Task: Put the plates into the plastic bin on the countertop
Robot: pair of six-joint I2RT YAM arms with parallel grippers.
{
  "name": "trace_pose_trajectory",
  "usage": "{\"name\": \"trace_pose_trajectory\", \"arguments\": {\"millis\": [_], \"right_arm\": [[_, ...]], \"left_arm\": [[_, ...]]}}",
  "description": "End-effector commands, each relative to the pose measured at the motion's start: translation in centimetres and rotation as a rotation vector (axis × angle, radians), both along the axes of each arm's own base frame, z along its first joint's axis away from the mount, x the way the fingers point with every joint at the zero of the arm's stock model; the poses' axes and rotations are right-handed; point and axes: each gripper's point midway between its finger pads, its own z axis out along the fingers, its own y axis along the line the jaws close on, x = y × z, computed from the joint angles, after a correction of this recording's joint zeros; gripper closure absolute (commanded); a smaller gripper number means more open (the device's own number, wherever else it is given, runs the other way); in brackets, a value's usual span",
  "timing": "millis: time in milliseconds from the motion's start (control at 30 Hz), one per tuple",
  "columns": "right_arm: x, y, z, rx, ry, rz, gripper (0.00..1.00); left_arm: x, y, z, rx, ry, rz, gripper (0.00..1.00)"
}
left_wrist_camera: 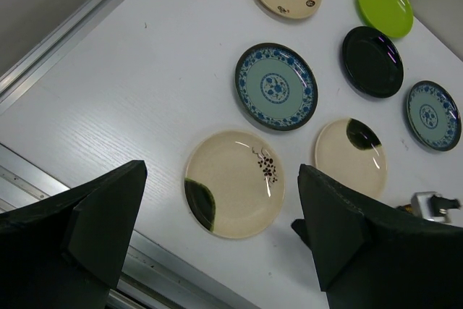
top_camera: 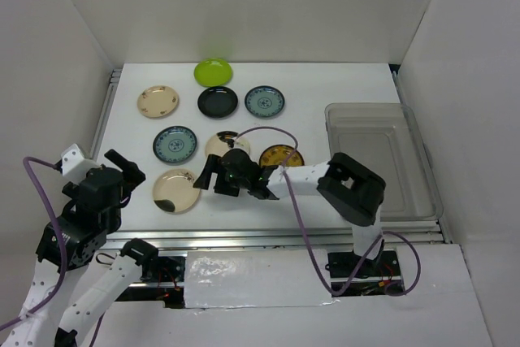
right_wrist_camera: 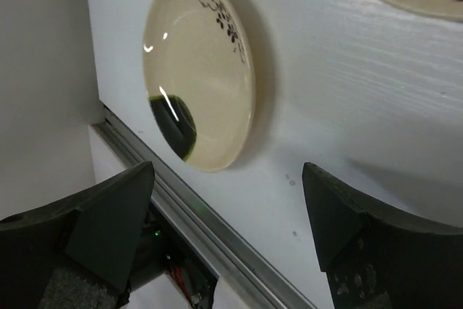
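Note:
Eight plates lie on the white countertop (top_camera: pixel 341 87): lime green (top_camera: pixel 213 71), black (top_camera: pixel 218 101), blue-grey (top_camera: pixel 265 101), cream (top_camera: pixel 158 101), a second blue-grey (top_camera: pixel 175 144), cream with a dark patch (top_camera: pixel 177 190), another cream one (top_camera: pixel 221 142) partly under the right gripper, and amber (top_camera: pixel 282 155). The clear plastic bin (top_camera: pixel 422 170) at the right holds nothing. My right gripper (top_camera: pixel 231 184) is open and empty, low over the countertop just right of the patched plate (right_wrist_camera: pixel 199 70). My left gripper (top_camera: pixel 128 168) is open and empty, raised at the left front, looking down at that plate (left_wrist_camera: pixel 234 184).
Metal rails (top_camera: pixel 106 111) run along the countertop's left and front edges. White walls enclose the back and sides. The right arm's purple cable (top_camera: pixel 268 130) arcs over the plates near the amber one. The right arm's elbow (top_camera: pixel 351 188) hangs over the bin's near left corner.

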Motion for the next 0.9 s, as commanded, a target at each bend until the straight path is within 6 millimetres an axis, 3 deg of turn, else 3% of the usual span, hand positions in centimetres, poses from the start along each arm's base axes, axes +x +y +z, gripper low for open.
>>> {"name": "trace_pose_trajectory", "arguments": {"millis": [0,33,133,200,233,400,433,500,600,700,733,767,867], "right_arm": [[0.4,3.6,1.4,0.128,0.035,-0.006,0.1],[0.2,4.0,0.0,0.11,0.055,-0.002,0.13],[0.2,4.6,-1.5,0.099,0.09,-0.002,0.21],[0.3,4.7,-2.3,0.095,0.111,-0.01,0.25],[0.3,4.7,-2.6,0.096,0.124,-0.016,0.32],[1.0,4.7,-4.3,0.068,0.161,-0.046,0.47],[1.1,4.7,-4.6,0.06,0.166,-0.058,0.54],[1.2,4.8,-4.9,0.062,0.175,-0.07,0.56],[1.7,4.8,-5.1,0.072,0.183,-0.079,0.62],[1.9,5.0,-4.9,0.073,0.183,-0.073,0.75],[1.7,5.1,-4.6,0.074,0.179,-0.066,0.89],[1.5,5.1,-4.4,0.074,0.175,-0.06,0.95],[0.7,4.7,-2.3,0.083,0.139,-0.032,1.0]], "left_arm": [[0.3,0.0,1.3,-0.011,-0.049,0.004,0.01],[0.3,0.0,1.4,-0.01,-0.051,0.003,0.01],[0.2,0.0,1.4,-0.011,-0.055,-0.003,0.01],[0.2,0.0,1.5,-0.014,-0.061,-0.004,0.01],[0.1,0.0,1.5,-0.014,-0.061,-0.004,0.01],[0.0,0.0,1.6,-0.019,-0.071,-0.006,0.01],[0.0,0.0,1.6,-0.019,-0.071,-0.007,0.01],[0.1,-0.1,1.6,-0.019,-0.073,-0.011,0.01],[0.1,-0.1,1.6,-0.017,-0.071,-0.014,0.01],[0.2,-0.2,1.6,-0.015,-0.067,-0.017,0.01],[0.2,-0.1,1.6,-0.016,-0.068,-0.015,0.01],[0.1,-0.1,1.6,-0.016,-0.068,-0.015,0.01],[0.1,0.0,1.6,-0.015,-0.068,-0.011,0.01]]}}
